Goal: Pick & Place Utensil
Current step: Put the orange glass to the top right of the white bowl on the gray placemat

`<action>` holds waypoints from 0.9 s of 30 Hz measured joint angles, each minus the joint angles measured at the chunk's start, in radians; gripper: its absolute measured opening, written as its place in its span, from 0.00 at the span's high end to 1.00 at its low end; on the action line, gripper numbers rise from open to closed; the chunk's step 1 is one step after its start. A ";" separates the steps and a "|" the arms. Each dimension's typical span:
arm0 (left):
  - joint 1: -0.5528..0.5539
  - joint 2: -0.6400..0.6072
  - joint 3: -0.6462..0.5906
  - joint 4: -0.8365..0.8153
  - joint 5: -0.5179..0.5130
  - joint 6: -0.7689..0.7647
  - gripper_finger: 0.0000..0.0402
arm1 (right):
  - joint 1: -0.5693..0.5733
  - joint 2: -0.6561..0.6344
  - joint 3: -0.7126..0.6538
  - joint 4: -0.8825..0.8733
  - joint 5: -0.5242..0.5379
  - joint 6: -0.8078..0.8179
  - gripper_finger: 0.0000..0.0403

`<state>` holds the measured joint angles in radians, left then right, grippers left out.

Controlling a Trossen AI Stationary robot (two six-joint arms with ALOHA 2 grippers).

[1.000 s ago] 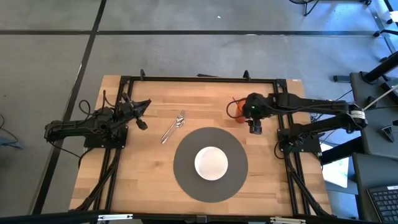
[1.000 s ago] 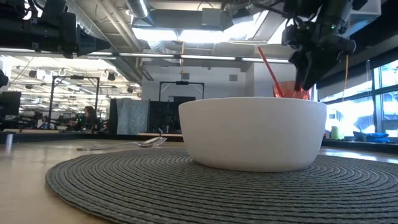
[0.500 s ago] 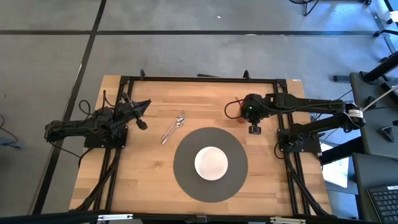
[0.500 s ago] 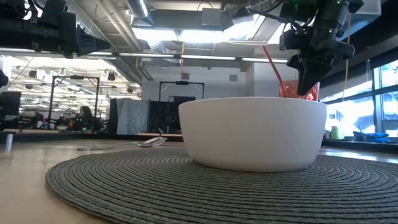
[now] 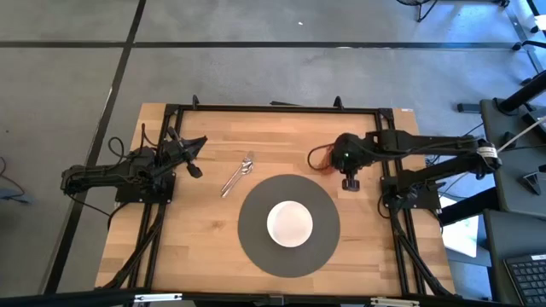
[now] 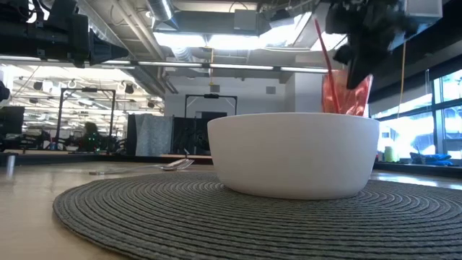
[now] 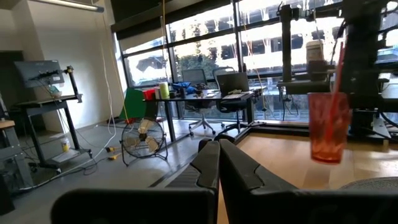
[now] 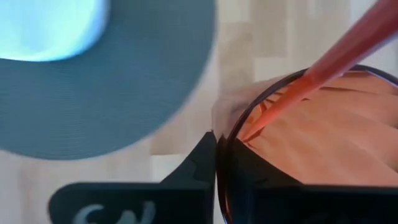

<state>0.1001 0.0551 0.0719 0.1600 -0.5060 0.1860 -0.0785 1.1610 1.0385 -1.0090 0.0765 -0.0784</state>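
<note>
Right gripper (image 5: 341,164): hangs over the table's right half, just beyond the mat's far-right edge, fingers pinched on the wall of a red cup.
Grip: one finger (image 8: 199,163) lies outside the wall and the other seems to sit inside, so the rim is clamped between them; that likely keeps the cup upright and its mouth clear.
Cup (image 6: 345,92): translucent red, seen above and behind the bowl in the low view, apparently lifted off the wood, though its base is hidden there.
Straw (image 6: 323,52): red, standing in the cup and leaning against the rim; long axis steep, its top tilted towards the left arm's side.
Left gripper (image 5: 194,155): waits high at the table's left edge, fingers closed together and holding nothing, pointing across towards the cup.
Utensil (image 5: 238,174): a metal spoon flat on the bare wood, left of centre, just off the mat's far-left edge, untouched by either arm.
Utensil axis: runs diagonally, head towards the far side and a little rightward, handle towards the near-left.
Bowl (image 5: 290,223): white, centred on the mat, probably the place for the spoon.
Mat (image 5: 256,239): round, grey, woven, near the table's front middle.
Judgement: the spoon is not yet picked; the nearer left arm seems better placed for it.
</note>
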 joint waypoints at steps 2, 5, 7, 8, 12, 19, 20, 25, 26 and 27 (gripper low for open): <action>0.000 0.000 0.000 0.000 0.000 0.000 0.99 | 0.055 0.014 0.022 -0.013 0.001 0.041 0.96; 0.000 0.000 0.000 0.000 0.000 -0.004 0.99 | 0.137 0.052 0.044 -0.015 0.000 0.069 0.97; 0.000 0.000 0.000 0.000 0.000 -0.005 0.99 | 0.187 0.088 0.061 -0.036 0.000 0.089 0.97; 0.000 0.000 0.000 0.000 0.000 -0.005 0.99 | 0.214 0.105 0.069 -0.045 0.000 0.095 0.97; 0.000 0.000 0.000 0.000 0.000 -0.006 0.99 | 0.295 0.164 0.090 -0.041 0.010 0.105 0.96; 0.000 0.000 0.000 0.000 0.000 0.000 0.99 | 0.344 0.222 0.108 -0.012 0.011 0.132 0.97; 0.000 0.000 0.000 0.000 0.000 0.000 0.99 | 0.347 0.227 0.107 -0.012 0.011 0.132 0.97; 0.000 0.000 0.000 0.000 0.001 0.000 0.99 | 0.349 0.247 0.105 -0.006 0.010 0.147 0.96; 0.000 0.000 0.000 0.000 0.001 0.000 0.99 | 0.349 0.251 0.105 -0.005 0.010 0.147 0.96; 0.000 0.000 0.000 -0.001 0.001 0.000 0.99 | 0.349 0.253 0.106 -0.003 0.011 0.147 0.96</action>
<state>0.1000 0.0549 0.0719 0.1594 -0.5053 0.1860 0.2703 1.4139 1.1442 -1.0122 0.0872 0.0685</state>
